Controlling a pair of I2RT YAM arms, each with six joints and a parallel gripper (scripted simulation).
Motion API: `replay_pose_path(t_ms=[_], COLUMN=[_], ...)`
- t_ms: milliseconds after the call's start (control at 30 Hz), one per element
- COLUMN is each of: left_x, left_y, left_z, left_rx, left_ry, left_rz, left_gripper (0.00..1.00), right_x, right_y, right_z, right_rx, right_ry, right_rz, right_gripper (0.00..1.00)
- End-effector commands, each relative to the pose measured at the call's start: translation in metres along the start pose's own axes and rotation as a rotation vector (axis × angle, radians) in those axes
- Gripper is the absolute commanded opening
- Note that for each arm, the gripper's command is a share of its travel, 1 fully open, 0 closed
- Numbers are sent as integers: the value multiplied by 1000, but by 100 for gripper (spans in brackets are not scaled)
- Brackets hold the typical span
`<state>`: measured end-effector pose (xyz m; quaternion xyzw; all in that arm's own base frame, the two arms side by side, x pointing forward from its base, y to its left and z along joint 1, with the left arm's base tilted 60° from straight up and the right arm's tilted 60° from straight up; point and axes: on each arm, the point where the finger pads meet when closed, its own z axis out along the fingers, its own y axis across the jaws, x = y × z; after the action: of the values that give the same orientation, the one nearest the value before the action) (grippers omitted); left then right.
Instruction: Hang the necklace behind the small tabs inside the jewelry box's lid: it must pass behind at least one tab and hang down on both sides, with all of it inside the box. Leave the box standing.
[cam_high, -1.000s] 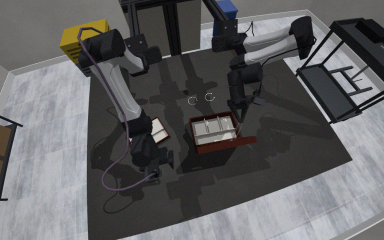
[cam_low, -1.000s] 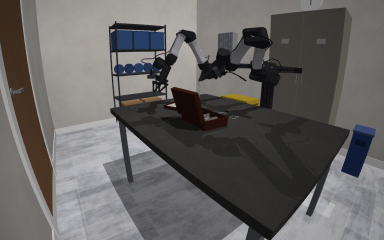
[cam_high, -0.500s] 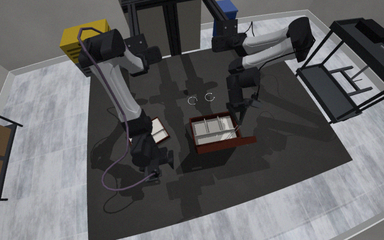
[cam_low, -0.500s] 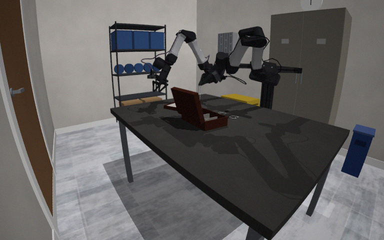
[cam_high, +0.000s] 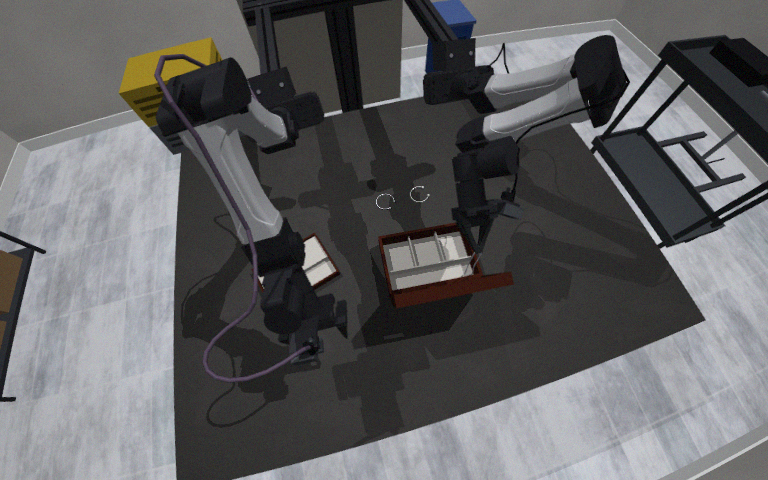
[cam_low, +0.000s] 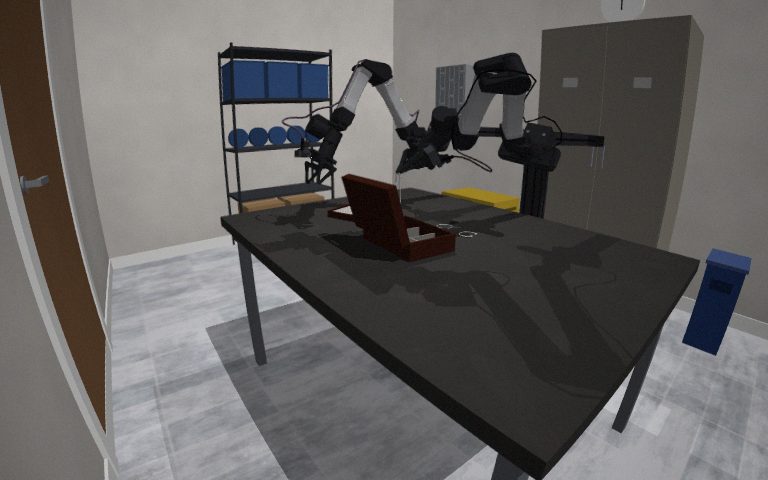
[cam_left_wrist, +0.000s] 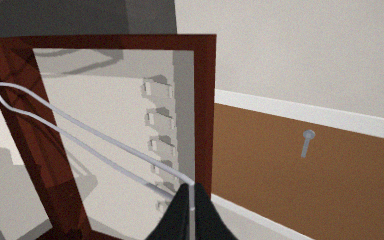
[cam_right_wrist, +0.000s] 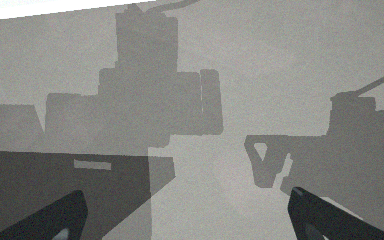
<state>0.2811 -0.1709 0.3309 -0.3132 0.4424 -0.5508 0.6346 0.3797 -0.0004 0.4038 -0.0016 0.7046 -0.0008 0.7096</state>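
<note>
With my left pincer (cam_high: 480, 251) (cam_low: 399, 171) (cam_left_wrist: 191, 193) I am pressing my tips together on the necklace (cam_high: 474, 263) (cam_low: 399, 189) (cam_left_wrist: 149, 185), pinching it above the jewelry box (cam_high: 385, 263) (cam_low: 433, 244). Two pale strands are trailing from my tips; in my wrist view they are crossing in front of the lid's light lining, running off past the picture's edge, so I cannot tell where they end. The row of small tabs (cam_left_wrist: 159, 89) is standing along that lining, near the strands, and none of the necklace I can see is passing behind them. The lid (cam_high: 453, 289) (cam_low: 373, 209) (cam_left_wrist: 205, 100) is standing open, leaning back a little, and the box is sitting upright on the dark table (cam_high: 509, 350) (cam_low: 509, 283), its pale dividers showing. My right pincer (cam_high: 339, 322) (cam_low: 320, 172) (cam_right_wrist: 188, 199) is hovering well apart from the box, fingers spread with nothing between them. Farther out, a shallow tray (cam_high: 327, 255) (cam_low: 339, 216) is lying partly under my right arm, and two thin hoops (cam_high: 385, 193) (cam_low: 467, 236) are lying near the box, apart from each other.
</note>
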Motion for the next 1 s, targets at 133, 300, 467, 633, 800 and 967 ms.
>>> replay_pose_path(t_ms=[133, 300, 467, 633, 800, 967], left_x=[6, 0, 1, 1, 2, 3], left_y=[-2, -8, -3, -2, 1, 4], left_z=[-4, 6, 10, 13, 17, 22], left_rx=[17, 28, 15, 14, 15, 9], left_ry=[22, -9, 2, 3, 2, 5], left_rz=[-19, -31, -18, -17, -17, -12], left_gripper=[3, 3, 3, 3, 3, 3], right_x=[-34, -34, -34, -34, -34, -34], right_y=[1, 1, 1, 1, 1, 1], right_z=[-20, -20, -20, -20, -20, -20], right_rx=[0, 0, 0, 0, 0, 0], right_ry=[-81, -81, -81, -81, -81, -81], right_rz=[6, 6, 6, 6, 6, 6], right_gripper=[100, 100, 100, 100, 100, 100])
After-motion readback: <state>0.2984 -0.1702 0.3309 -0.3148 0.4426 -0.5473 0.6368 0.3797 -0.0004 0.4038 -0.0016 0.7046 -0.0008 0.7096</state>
